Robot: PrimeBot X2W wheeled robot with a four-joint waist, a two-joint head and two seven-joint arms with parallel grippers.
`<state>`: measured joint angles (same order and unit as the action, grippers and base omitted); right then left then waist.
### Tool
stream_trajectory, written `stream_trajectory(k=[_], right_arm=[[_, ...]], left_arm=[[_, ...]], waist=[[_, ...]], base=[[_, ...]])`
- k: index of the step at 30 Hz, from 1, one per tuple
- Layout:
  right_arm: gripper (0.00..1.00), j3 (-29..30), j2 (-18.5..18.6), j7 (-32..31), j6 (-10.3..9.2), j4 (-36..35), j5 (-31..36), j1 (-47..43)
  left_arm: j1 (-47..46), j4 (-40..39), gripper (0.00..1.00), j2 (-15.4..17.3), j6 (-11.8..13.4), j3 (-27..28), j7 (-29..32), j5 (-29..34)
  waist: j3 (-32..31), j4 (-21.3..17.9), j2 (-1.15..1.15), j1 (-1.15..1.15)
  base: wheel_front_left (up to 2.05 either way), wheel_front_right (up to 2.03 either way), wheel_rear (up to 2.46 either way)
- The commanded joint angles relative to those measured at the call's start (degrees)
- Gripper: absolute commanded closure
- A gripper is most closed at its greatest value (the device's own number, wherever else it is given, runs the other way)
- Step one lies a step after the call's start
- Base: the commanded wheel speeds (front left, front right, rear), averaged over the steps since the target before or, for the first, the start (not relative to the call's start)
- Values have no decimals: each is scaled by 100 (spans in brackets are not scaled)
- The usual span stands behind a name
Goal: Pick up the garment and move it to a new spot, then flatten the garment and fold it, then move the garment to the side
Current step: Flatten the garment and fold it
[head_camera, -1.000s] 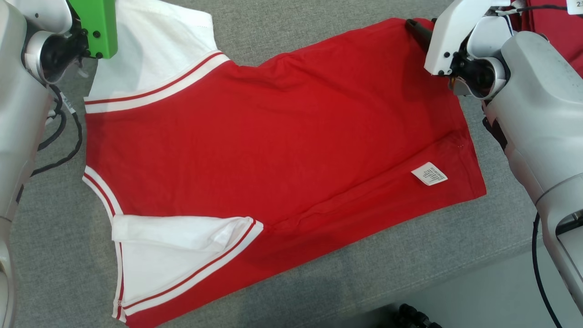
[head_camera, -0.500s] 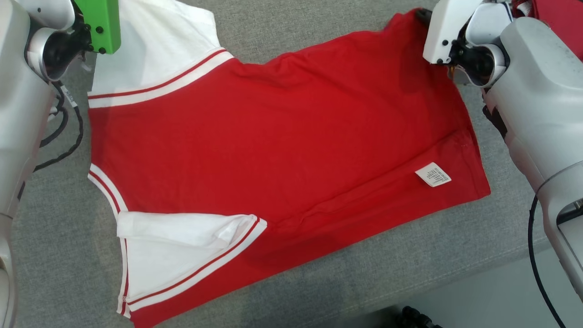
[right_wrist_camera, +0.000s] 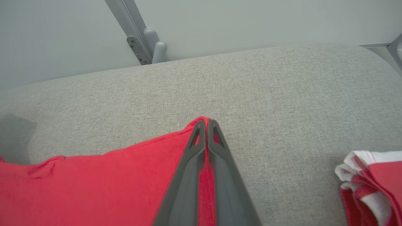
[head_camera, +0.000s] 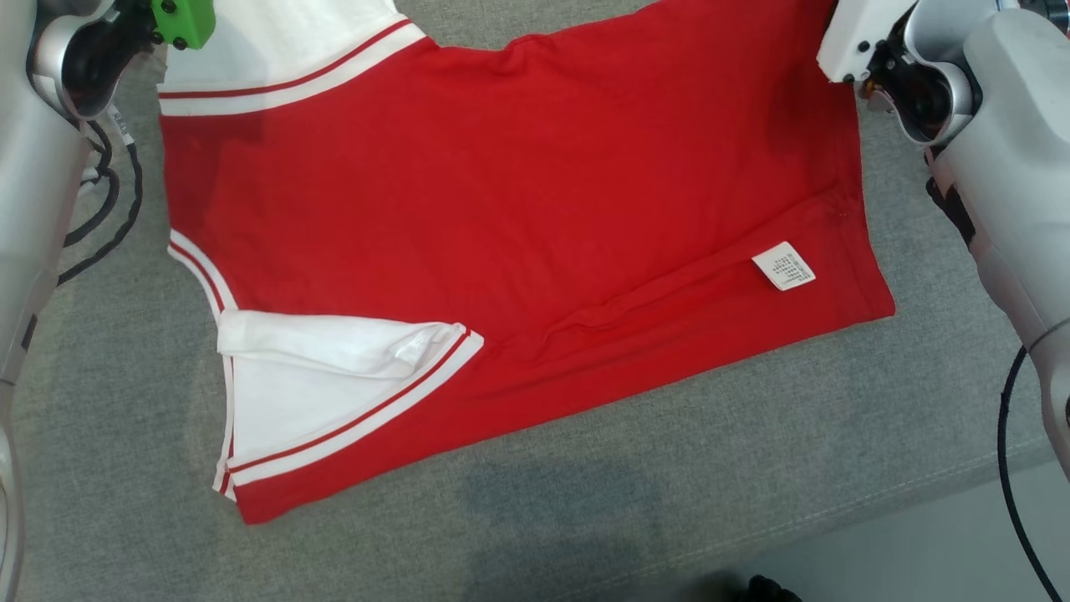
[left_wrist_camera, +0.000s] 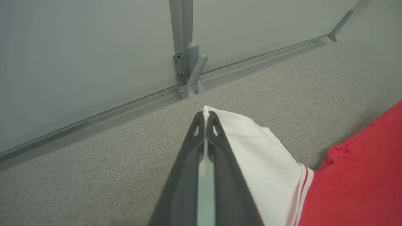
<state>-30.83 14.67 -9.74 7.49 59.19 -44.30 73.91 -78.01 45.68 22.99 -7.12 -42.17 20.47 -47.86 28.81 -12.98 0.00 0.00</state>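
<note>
Garment (head_camera: 501,192) is lying spread across the table (head_camera: 585,518), left jaws pinching its white sleeve (left_wrist_camera: 251,141), right jaws pinching the red far corner (right_wrist_camera: 179,138); a clean fold is likely calling for both rising together, holding that edge taut, lowering it onto the near edge.

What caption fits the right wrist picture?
Right gripper pinching a corner of the red garment over a grey fabric surface.
</note>
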Motion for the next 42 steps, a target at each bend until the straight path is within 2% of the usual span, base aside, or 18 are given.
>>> stream_trajectory(k=[1, 6, 13, 18, 22, 28, 34, 39, 42], right_arm=[[100, -50, 147, 95, -1, -108, -102, -201], [100, -118, 575, 160, -1, -647, -579, -717], [100, -252, 1241, 208, -1, -1467, -1037, -1724], [100, -195, 1636, 264, -1, -1965, -1253, -2428], [100, -64, 1864, 320, -1, -2237, -1370, -2898], [100, 137, 2039, 337, -1, -2386, -1396, -3360], [100, 429, 2154, 334, -1, -2533, -1420, -3877], [100, 616, 2054, 260, -1, -2641, -1363, -4244], [100, 698, 1959, 226, -1, -2648, -1283, -4372]], left_arm=[[50, -96, 100, 6, -30, 2, -117, -128], [500, -647, 100, 160, -39, -45, -367, -415], [1697, -1806, 100, 687, -31, 53, -627, -995], [2736, -2807, 100, 1034, 193, 209, -804, -1386], [3559, -3668, 100, 1307, 483, 330, -949, -1652], [4468, -4570, 100, 1566, 839, 427, -1178, -1887], [5230, -5199, 100, 1671, 1131, 387, -1401, -1987], [5597, -5167, 100, 1502, 1203, 297, -1564, -2068], [5702, -4944, 100, 1367, 1123, 215, -1698, -2011]], waist=[[-119, 117, 0, 0], [-403, 318, 0, 0], [-894, 560, 0, 0], [-1127, 725, 0, 0], [-1202, 804, 0, 0], [-1205, 885, 0, 0], [-1134, 1003, 0, 0], [-1102, 1027, 0, 0], [-1094, 1026, 0, 0]], base=[[0, 0, 0], [0, 0, 0], [0, 0, 0], [0, 0, 0], [0, 0, 0], [0, 0, 0], [0, 0, 0], [0, 0, 0], [0, 0, 0]])
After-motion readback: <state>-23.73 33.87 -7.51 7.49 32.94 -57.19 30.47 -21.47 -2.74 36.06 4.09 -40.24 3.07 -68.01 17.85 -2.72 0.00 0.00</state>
